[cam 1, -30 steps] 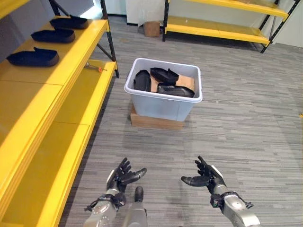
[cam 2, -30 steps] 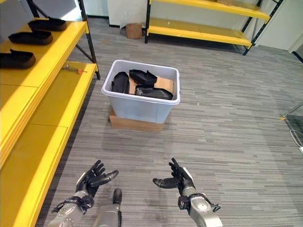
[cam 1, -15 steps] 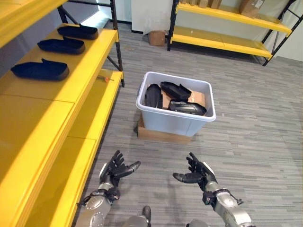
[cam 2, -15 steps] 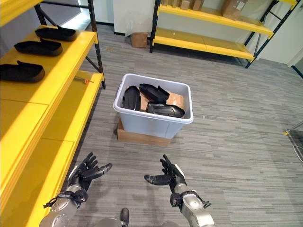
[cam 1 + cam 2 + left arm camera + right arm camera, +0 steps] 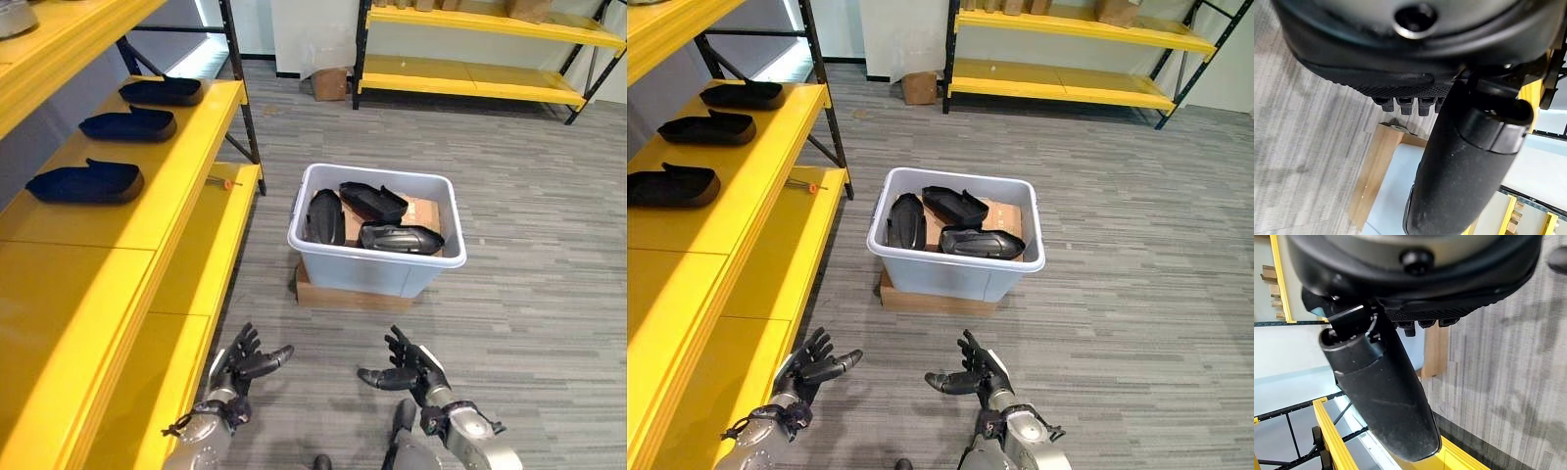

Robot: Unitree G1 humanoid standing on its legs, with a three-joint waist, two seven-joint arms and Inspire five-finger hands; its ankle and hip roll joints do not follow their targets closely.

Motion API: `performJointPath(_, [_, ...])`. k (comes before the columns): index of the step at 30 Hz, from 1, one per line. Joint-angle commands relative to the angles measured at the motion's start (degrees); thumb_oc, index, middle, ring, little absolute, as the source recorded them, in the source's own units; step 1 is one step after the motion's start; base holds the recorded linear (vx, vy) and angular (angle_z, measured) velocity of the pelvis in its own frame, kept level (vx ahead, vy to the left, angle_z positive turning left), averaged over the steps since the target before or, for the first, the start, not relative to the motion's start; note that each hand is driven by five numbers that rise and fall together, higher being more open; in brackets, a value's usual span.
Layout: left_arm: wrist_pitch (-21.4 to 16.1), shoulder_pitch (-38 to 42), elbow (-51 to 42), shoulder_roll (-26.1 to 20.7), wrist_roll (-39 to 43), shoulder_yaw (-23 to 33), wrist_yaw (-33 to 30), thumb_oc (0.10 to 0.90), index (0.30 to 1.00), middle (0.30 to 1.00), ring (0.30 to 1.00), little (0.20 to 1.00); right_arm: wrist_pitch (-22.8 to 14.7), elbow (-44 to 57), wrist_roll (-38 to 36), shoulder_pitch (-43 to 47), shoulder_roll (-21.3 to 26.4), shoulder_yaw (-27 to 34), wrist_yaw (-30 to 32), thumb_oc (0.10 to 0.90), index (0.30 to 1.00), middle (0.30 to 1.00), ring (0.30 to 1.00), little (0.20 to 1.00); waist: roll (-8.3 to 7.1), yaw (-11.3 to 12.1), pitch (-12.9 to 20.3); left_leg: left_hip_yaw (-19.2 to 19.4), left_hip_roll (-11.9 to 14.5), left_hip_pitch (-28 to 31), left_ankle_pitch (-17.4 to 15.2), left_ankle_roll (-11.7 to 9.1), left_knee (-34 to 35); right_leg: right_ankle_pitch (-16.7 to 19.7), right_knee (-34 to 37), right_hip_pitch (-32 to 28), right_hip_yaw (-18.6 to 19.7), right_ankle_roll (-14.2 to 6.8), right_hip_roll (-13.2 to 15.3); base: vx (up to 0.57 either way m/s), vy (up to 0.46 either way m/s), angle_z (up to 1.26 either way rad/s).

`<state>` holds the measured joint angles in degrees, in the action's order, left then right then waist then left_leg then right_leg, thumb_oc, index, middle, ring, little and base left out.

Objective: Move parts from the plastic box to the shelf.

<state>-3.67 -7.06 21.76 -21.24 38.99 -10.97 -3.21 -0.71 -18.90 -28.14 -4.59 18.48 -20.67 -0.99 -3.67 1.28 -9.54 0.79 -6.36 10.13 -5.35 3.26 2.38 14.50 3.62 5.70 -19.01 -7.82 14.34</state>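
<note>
plastic box (image 5: 955, 277): holds dark parts (image 5: 965, 227); left hand (image 5: 813, 366), right hand (image 5: 972, 375): spread, empty

You've got bright, even light from overhead across the grey ribbed carpet floor (image 5: 529, 245), with no hard shadows on it. Far left, a pale bright patch lies on the floor behind the black upright of the long yellow metal shelf (image 5: 186, 186). The shelf boards carry a soft sheen, no harsh glare. Inside the pale grey plastic box (image 5: 372, 274) it's dimmer, yet the glossy black moulded part (image 5: 397, 238) nearest you catches a whitish highlight. The brown cardboard carton under the box sits in soft shade.
</note>
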Motion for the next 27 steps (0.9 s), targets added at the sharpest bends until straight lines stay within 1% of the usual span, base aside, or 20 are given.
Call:
performJointPath(1, [-4.06, 2.66, -5.99, -0.17, -1.15, 0.53, 1.82, 0.900, 1.000, 1.000, 1.000, 1.000, -4.69, 4.44, 0.28, 3.72, 2.13, 1.38, -0.57, 0.900, 1.000, 1.000, 1.000, 1.000, 0.93, -0.52, 3.13, 0.28, 11.83, 1.15, -2.57, -6.07, -4.06, -3.29, -3.87, 2.86, 1.04, -2.33, -0.24, 0.16, -0.129, 0.06])
performJointPath(5, [-4.03, 3.29, -5.26, 0.41, 0.35, -0.13, 1.18, 0.900, 1.000, 1.000, 1.000, 1.000, -5.38, 4.14, -0.40, 4.30, 2.93, 1.33, 0.38, 0.900, 1.000, 1.000, 1.000, 1.000, 1.37, -0.92, 4.10, -0.04, 15.54, -0.71, 1.14, -8.39, -8.94, -6.83, -4.49, 2.31, 0.48, -0.02, -4.33, 0.25, -0.229, -0.03])
performJointPath(6, [-4.29, 3.07, -5.71, 0.59, 0.87, -0.32, 1.20, 0.900, 1.000, 1.000, 1.000, 1.000, -5.67, 3.57, -0.95, 4.99, 3.61, 0.86, 0.36, 0.900, 1.000, 1.000, 1.000, 1.000, 0.89, 0.07, 3.02, -1.35, 16.22, -5.72, 6.65, -9.36, -22.82, -9.09, -3.52, -0.29, 1.24, 2.72, -7.20, 0.26, -0.264, -0.10])
performJointPath(7, [-4.28, 3.10, -5.71, 0.56, 0.87, -0.32, 1.20, 0.900, 1.000, 1.000, 1.000, 1.000, -5.67, 3.57, -0.96, 5.01, 3.58, 0.87, 0.35, 0.900, 1.000, 1.000, 1.000, 1.000, 0.68, -0.10, 3.14, -1.50, 15.98, -6.02, 6.84, -9.30, -22.80, -9.00, -3.49, -0.11, 1.14, 2.70, -6.94, 0.23, -0.258, -0.11])
performJointPath(8, [-4.18, 2.98, -5.71, 0.49, 1.19, -0.34, 1.23, 0.900, 1.000, 1.000, 1.000, 1.000, -5.71, 3.70, -1.26, 5.07, 3.80, 0.71, 0.34, 0.900, 1.000, 1.000, 1.000, 1.000, 0.20, 0.61, 2.43, -2.46, 15.48, -8.19, 8.54, -9.28, -27.59, -9.58, -2.90, -1.45, 1.24, 3.48, -7.27, 0.14, -0.201, -0.52])
performJointPath(9, [-3.87, 2.55, -6.16, 0.49, 1.81, -0.46, 1.34, 0.900, 1.000, 1.000, 1.000, 1.000, -5.80, 3.60, -1.45, 5.06, 4.29, 0.51, 0.55, 0.900, 1.000, 1.000, 1.000, 1.000, -1.06, 2.01, 0.80, -3.03, 14.89, -12.47, 11.94, -8.86, -36.90, -11.06, -1.85, -4.09, 1.07, 5.28, -8.10, 0.22, -0.294, -0.56])
performJointPath(10, [-3.61, 2.38, -6.37, 0.37, 2.02, -0.63, 1.12, 0.900, 1.000, 1.000, 1.000, 1.000, -5.73, 3.34, -1.27, 5.12, 4.74, 0.46, 1.04, 0.900, 1.000, 1.000, 1.000, 1.000, -1.58, 2.46, -0.33, -1.19, 15.95, -15.53, 12.42, -8.21, -38.77, -12.16, -0.92, -5.94, 0.57, 5.92, -8.68, 0.18, -0.234, -0.51])
performJointPath(11, [-3.60, 2.39, -6.37, 0.36, 2.02, -0.63, 1.11, 0.900, 1.000, 1.000, 1.000, 1.000, -5.74, 3.33, -1.27, 5.14, 4.73, 0.46, 1.05, 0.900, 1.000, 1.000, 1.000, 1.000, -1.51, 2.49, -0.37, -1.20, 16.03, -15.54, 12.31, -8.22, -38.90, -12.16, -0.89, -5.99, 0.58, 5.93, -8.77, 0.10, -0.104, -0.02])
performJointPath(12, [-3.55, 2.59, -6.41, 0.36, 1.97, -0.85, 1.08, 0.900, 1.000, 1.000, 1.000, 1.000, -5.70, 3.16, -1.40, 5.09, 4.73, 0.65, 1.51, 0.900, 1.000, 1.000, 1.000, 1.000, -1.65, 2.92, -0.95, -0.46, 15.53, -17.61, 11.03, -7.98, -37.37, -12.44, -0.40, -6.68, 0.83, 5.85, -8.82, 0.08, -0.005, 0.12])
performJointPath(13, [-3.55, 2.82, -5.95, 0.36, 1.76, -0.96, 0.81, 0.900, 1.000, 1.000, 1.000, 1.000, -5.90, 3.57, -1.58, 5.18, 4.90, 0.87, 1.83, 0.900, 1.000, 1.000, 1.000, 1.000, -1.83, 3.28, -1.29, 0.08, 14.27, -20.02, 8.93, -7.55, -34.76, -12.57, 0.03, -7.11, 0.87, 5.44, -8.57, 0.20, 0.040, 0.17])
performJointPath(14, [-3.67, 2.54, -5.75, 0.22, 1.54, -1.06, 0.94, 0.900, 1.000, 1.000, 1.000, 1.000, -6.10, 3.87, -1.57, 4.88, 5.14, 1.45, 1.75, 0.900, 1.000, 1.000, 1.000, 1.000, -1.81, 3.65, -1.27, 1.20, 13.04, -22.36, 5.23, -6.54, -27.22, -13.38, 0.38, -7.81, 1.26, 4.76, -8.74, 0.17, 0.053, 0.19])
performJointPath(15, [-3.67, 2.55, -5.75, 0.21, 1.54, -1.06, 0.94, 0.900, 1.000, 1.000, 1.000, 1.000, -6.10, 3.87, -1.57, 4.89, 5.13, 1.46, 1.74, 0.900, 1.000, 1.000, 1.000, 1.000, -1.99, 3.58, -1.15, 1.24, 12.82, -22.39, 5.54, -6.47, -26.87, -13.34, 0.36, -7.63, 1.22, 4.72, -8.53, 0.20, 0.096, 0.19])
performJointPath(16, [-3.71, 2.35, -5.78, 0.03, 1.27, -1.34, 1.06, 0.900, 1.000, 1.000, 1.000, 1.000, -6.16, 3.97, -1.29, 4.48, 5.32, 1.67, 1.65, 0.900, 1.000, 1.000, 1.000, 1.000, -1.59, 3.77, -1.00, 1.92, 13.14, -23.12, 6.05, -6.48, -19.85, -14.05, 0.21, -8.04, 1.30, 4.40, -8.85, 0.24, 0.154, 0.08])
performJointPath(17, [-3.67, 1.84, -5.64, -0.15, 0.31, -1.36, 1.23, 0.900, 1.000, 1.000, 1.000, 1.000, -6.27, 3.97, -0.73, 3.97, 5.48, 1.93, 1.40, 0.900, 1.000, 1.000, 1.000, 1.000, -0.35, 4.25, -0.49, 1.62, 14.10, -24.75, 12.09, -7.17, -8.66, -15.05, 0.21, -9.08, 1.49, 4.18, -10.05, 0.24, 0.147, -0.02])
performJointPath(18, [-3.68, 1.79, -5.65, -0.12, 0.30, -1.38, 1.23, 0.900, 1.000, 1.000, 1.000, 1.000, -6.27, 3.98, -0.73, 3.92, 5.50, 1.92, 1.39, 0.900, 1.000, 1.000, 1.000, 1.000, -0.40, 4.23, -0.43, 1.67, 14.04, -24.33, 12.55, -7.23, -7.82, -15.12, 0.17, -9.08, 1.47, 4.21, -10.01, 0.25, 0.145, -0.04])
performJointPath(20, [-3.90, 1.60, -5.45, -0.68, -0.69, -0.85, 1.58, 0.900, 1.000, 1.000, 1.000, 1.000, -6.29, 2.73, 0.00, 3.66, 5.59, 1.98, 1.17, 0.900, 1.000, 1.000, 1.000, 1.000, 0.63, 5.25, -0.37, -0.13, 14.21, -24.91, 16.78, -8.41, -1.48, -16.82, -0.25, -11.02, 2.34, 4.00, -10.88, 0.23, 0.141, -0.11])
performJointPath(24, [-4.15, 1.56, -5.44, -0.92, -0.38, -0.61, 1.69, 0.900, 1.000, 1.000, 1.000, 1.000, -5.80, 2.24, 0.44, 3.09, 4.57, 2.09, 0.91, 0.900, 1.000, 1.000, 1.000, 1.000, 0.79, 5.18, 1.12, 0.57, 13.97, -21.79, 16.77, -7.81, 0.18, -17.81, -1.58, -12.27, 2.96, 3.58, -10.49, 0.22, 0.178, -0.34])
performJointPath(25, [-4.16, 1.68, -5.26, -1.06, -0.44, -0.67, 1.57, 0.900, 1.000, 1.000, 1.000, 1.000, -5.63, 1.95, 0.20, 3.03, 4.16, 2.20, 0.85, 0.900, 1.000, 1.000, 1.000, 1.000, 0.53, 5.05, 1.51, 0.92, 13.48, -20.93, 16.37, -7.58, 0.07, -17.96, -1.82, -12.52, 3.18, 3.43, -10.02, 0.21, 0.198, -0.32])
performJointPath(26, [-4.16, 1.48, -5.51, -1.29, -0.38, -0.40, 1.52, 0.900, 1.000, 1.000, 1.000, 1.000, -5.36, 2.97, 0.04, 2.56, 3.73, 2.32, 0.41, 0.900, 1.000, 1.000, 1.000, 1.000, -0.17, 5.00, 2.36, 1.78, 12.53, -19.68, 14.72, -6.68, -0.53, -17.81, -2.16, -12.92, 3.59, 2.66, -8.80, 0.21, 0.199, -0.31])
performJointPath(27, [-4.15, 1.46, -5.52, -1.31, -0.38, -0.40, 1.52, 0.900, 1.000, 1.000, 1.000, 1.000, -5.35, 3.00, 0.05, 2.53, 3.72, 2.32, 0.41, 0.900, 1.000, 1.000, 1.000, 1.000, -0.22, 5.07, 2.36, 1.86, 12.50, -19.64, 14.67, -6.66, -0.55, -17.83, -2.17, -12.93, 3.66, 2.63, -8.75, 0.24, 0.253, -0.37])
